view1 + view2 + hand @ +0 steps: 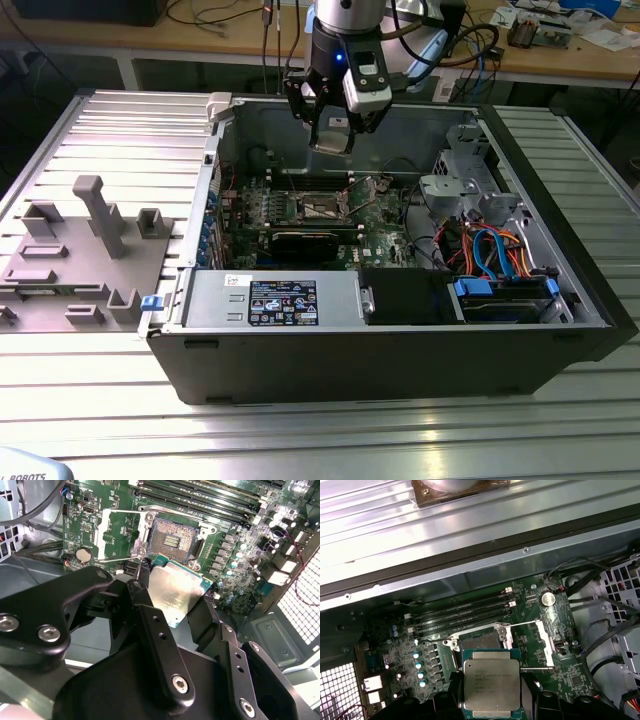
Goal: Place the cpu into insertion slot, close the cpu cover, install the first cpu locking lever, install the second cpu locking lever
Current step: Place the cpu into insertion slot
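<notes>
- Pincer (pixel 332 135) hangs over the open computer case (pixel 400 330) in the exterior view, at about 12 o'clock from the insertion slot (pixel 322 205).
- Black fingers (pixel 159 635) are drawn in narrow and clamp the cpu (pixel 175 592) by two opposite edges.
- In the first wrist view the chip's silvery-grey top faces the camera. It is held in the air just short of the slot and is not seated.
- In the second wrist view the slot is a bare dark recess with its contact field exposed.
- Green motherboard (pixel 235 560) lies around the slot, with long memory slots (pixel 465 611) near it.
- Cpu cover (pixel 122 535) is swung open, a thin metal frame lying beside the slot. In the exterior view it is at about 3 o'clock from the slot.
- Ribbed metal worktop (pixel 300 420) carries the case. A grey fixture block (pixel 80 250) sits at 9 o'clock from the case.
</notes>
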{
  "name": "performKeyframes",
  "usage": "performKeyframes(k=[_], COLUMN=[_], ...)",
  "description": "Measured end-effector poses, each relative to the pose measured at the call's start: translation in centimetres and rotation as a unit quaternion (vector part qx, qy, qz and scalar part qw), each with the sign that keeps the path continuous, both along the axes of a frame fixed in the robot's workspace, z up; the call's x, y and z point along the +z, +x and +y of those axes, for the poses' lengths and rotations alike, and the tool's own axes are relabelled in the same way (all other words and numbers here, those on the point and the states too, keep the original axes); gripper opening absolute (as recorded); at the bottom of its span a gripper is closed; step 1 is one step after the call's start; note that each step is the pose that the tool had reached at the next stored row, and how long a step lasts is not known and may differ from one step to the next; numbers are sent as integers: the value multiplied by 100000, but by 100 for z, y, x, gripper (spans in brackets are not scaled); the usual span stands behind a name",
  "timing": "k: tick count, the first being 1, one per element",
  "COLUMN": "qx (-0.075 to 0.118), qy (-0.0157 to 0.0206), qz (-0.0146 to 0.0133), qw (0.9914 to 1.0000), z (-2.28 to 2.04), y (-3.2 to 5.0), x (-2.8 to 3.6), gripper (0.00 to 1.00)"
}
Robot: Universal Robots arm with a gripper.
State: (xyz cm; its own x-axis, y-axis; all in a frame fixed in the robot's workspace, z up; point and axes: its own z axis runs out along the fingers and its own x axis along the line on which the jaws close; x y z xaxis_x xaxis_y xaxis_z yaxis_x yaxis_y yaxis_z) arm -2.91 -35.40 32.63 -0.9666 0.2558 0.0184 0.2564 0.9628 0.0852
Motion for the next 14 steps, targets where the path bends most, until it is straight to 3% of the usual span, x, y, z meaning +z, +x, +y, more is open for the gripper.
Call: performKeyframes(k=[14], qx=[-766], qy=[-6], qz=[-2], qw=[99997], z=[0], y=[0], x=[-3], gripper=[54])
